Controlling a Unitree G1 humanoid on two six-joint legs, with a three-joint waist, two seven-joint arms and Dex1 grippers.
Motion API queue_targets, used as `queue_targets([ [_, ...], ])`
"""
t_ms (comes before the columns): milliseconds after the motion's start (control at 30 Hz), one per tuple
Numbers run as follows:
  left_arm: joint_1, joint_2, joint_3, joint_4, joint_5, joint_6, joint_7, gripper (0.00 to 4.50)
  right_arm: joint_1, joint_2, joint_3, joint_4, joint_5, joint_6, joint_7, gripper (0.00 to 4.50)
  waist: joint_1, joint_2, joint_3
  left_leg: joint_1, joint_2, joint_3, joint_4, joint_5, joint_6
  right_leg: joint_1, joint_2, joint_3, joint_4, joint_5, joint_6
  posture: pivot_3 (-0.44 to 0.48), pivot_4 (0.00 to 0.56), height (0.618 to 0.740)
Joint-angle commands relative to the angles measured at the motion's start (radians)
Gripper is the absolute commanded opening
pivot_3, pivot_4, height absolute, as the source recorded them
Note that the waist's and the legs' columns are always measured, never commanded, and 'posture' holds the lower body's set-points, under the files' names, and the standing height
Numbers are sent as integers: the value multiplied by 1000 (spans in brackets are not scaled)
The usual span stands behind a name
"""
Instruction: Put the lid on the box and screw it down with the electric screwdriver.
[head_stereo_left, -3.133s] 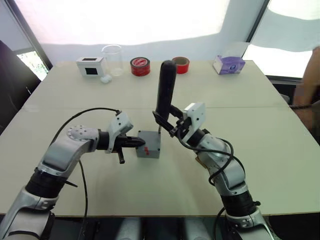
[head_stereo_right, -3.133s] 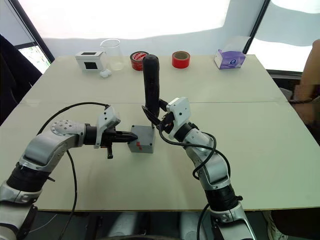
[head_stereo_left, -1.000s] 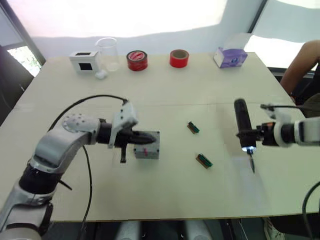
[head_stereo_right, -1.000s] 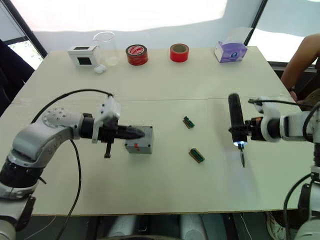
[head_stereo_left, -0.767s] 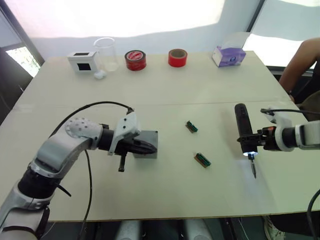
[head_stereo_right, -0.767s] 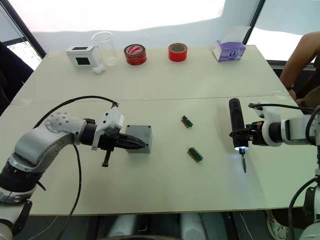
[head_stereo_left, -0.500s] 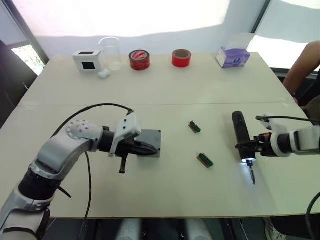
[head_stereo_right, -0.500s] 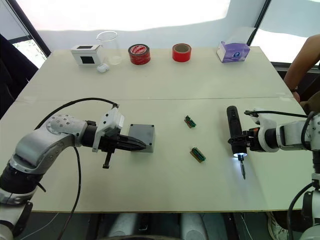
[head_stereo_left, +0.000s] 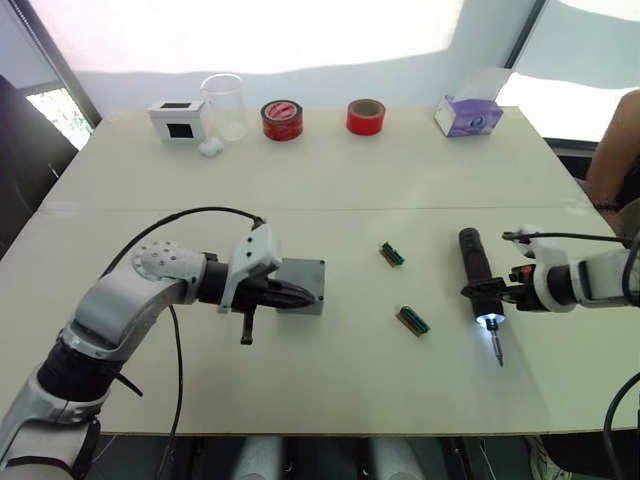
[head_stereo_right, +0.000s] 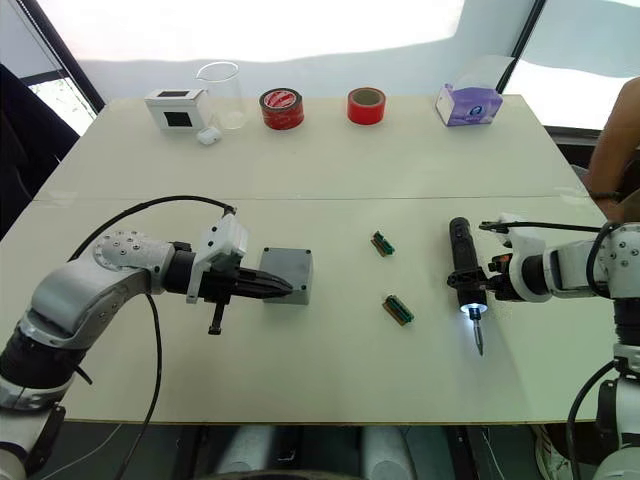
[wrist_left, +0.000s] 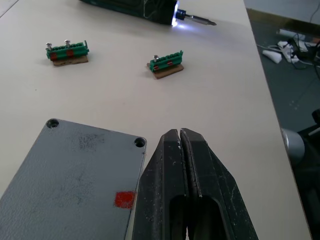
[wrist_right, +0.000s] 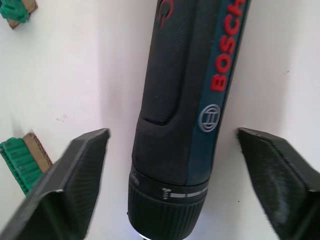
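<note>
the flat grey lid (head_stereo_left: 302, 283) sits on the box at table centre. the long black electric screwdriver (head_stereo_right: 462, 267), released at 3 o'clock between the right gripper (wrist_right: 172, 175)'s spread fingers, probably ends the fastening; withdrawing is next. the left gripper (wrist_left: 182, 145) hovers clenched above the lid.

The electric screwdriver (wrist_right: 192, 95) carries the brand name BOSCH in red capital letters running lengthwise along its dark teal body, the last letters cut off at the frame edge; just below the word sits the round grey Bosch emblem, and no other lettering is legible on the table's things
</note>
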Motion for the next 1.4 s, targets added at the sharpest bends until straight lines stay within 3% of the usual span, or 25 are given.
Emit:
queue_targets([
  [33, -15, 0, 40, -1, -8, -7, 8, 0, 0, -3, -18, -11, -48, 6, 1, 4451, 0, 0, 0, 0, 0, 0, 0, 0, 0, 0, 0, 0, 0, 0, 0, 0, 150, 740],
  [267, -21, -3, 48, 23, -3, -14, 9, 0, -46, -9, -41, -35, -70, 6, 37, 4451, -3, 0, 0, 0, 0, 0, 0, 0, 0, 0, 0, 0, 0, 0, 0, 0, 150, 740],
  [433, -33, 6, 60, 56, 22, -31, 23, 0, -175, -27, -29, -137, -30, 6, 56, 4451, -8, 2, 1, 0, 0, 1, 0, 0, 0, -2, 0, 0, 2, 0, 0, 0, 150, 740],
  [633, -69, 24, 117, 135, 36, -42, 46, 0, -269, 42, -22, -225, -4, 6, 84, 4451, -2, 2, 1, 0, 0, 1, 0, 0, 0, -2, 0, 0, 1, 0, 0, 0, 150, 740],
  [767, -57, 64, 200, 241, 76, -55, 96, 0, -152, 112, 99, -603, 15, -198, 281, 4451, -7, 1, 1, -1, 0, 0, 0, 0, 1, -2, 0, 0, 1, 0, 0, 0, 150, 740],
  [867, -4, 87, 211, 257, 123, -49, 149, 0, -32, 105, 222, -722, -114, -364, 369, 4451, -9, 1, 0, 0, 2, 0, 0, -1, 2, -2, 1, 0, 0, 0, 0, 0, 150, 740],
  [933, 40, 102, 194, 259, 179, -61, 187, 0, 30, 121, 304, -751, -185, -453, 410, 4451, -4, 0, 0, -1, 0, 0, 0, -1, 2, -2, 0, 0, 1, 0, 0, 0, 150, 740],
  [1067, 134, 68, 201, 170, 125, -22, 182, 0, 91, 270, 381, -715, -250, -515, 369, 4451, -3, -4, 0, 0, -2, 0, 2, -1, 2, -1, -3, 0, 1, 1, 2, 0, 150, 740],
  [1400, 184, -17, 105, 141, 163, -44, 204, 0, 88, 356, 525, -691, -417, -578, 407, 4451, -4, -5, 0, 0, -1, -1, 2, 0, 0, -2, -3, 0, 2, 2, 2, 0, 150, 740],
])
